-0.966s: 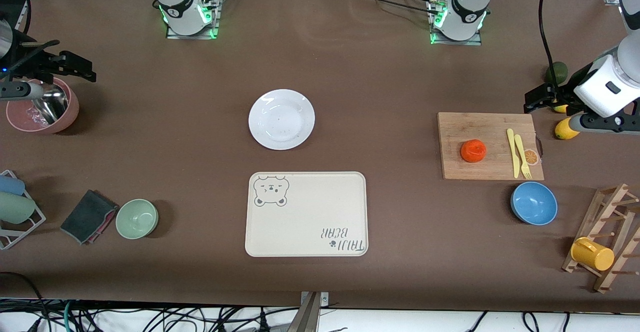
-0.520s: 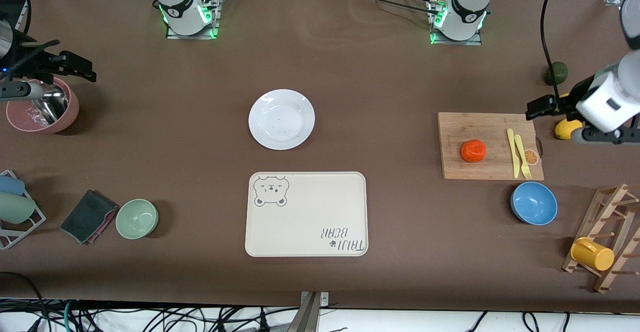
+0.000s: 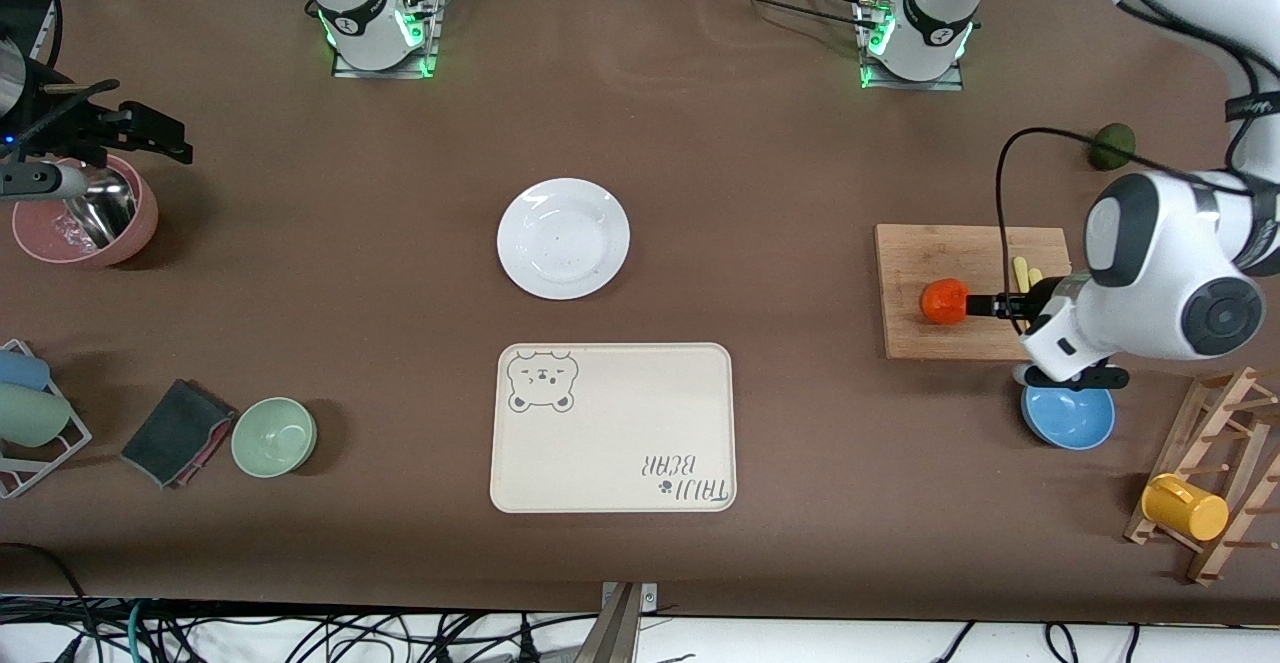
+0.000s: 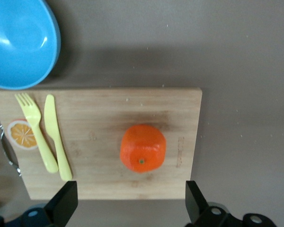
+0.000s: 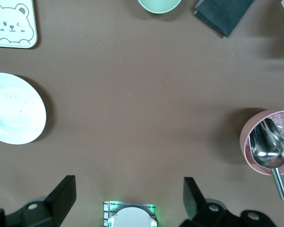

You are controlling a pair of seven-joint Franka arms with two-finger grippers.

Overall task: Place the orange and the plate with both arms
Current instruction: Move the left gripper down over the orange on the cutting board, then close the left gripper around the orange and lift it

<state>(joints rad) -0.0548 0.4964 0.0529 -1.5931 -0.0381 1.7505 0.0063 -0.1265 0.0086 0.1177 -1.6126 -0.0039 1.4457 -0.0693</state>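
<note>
The orange (image 3: pixel 944 301) sits on a wooden cutting board (image 3: pixel 930 253) toward the left arm's end of the table. In the left wrist view the orange (image 4: pixel 143 148) lies on the board (image 4: pixel 99 123), just ahead of my open left gripper (image 4: pixel 130 210). In the front view the left gripper (image 3: pixel 985 305) is over the board, right beside the orange and empty. The white plate (image 3: pixel 563 238) rests mid-table, farther from the front camera than the cream bear tray (image 3: pixel 612 428). It also shows in the right wrist view (image 5: pixel 14 109). My right gripper (image 3: pixel 150 135) waits open above the pink bowl (image 3: pixel 135 233).
A yellow fork (image 4: pixel 35 127) and knife (image 4: pixel 56 137) lie on the board. A blue bowl (image 3: pixel 1068 421) sits nearer the front camera than the board, beside a wooden rack with a yellow mug (image 3: pixel 1185 508). The pink bowl holds a metal scoop (image 5: pixel 270 149). A green bowl (image 3: pixel 274 436) and dark cloth (image 3: pixel 178 431) lie nearby.
My left arm has swung from the table's end by the lemons to over the cutting board, its gripper now beside the orange. The right arm has not moved.
</note>
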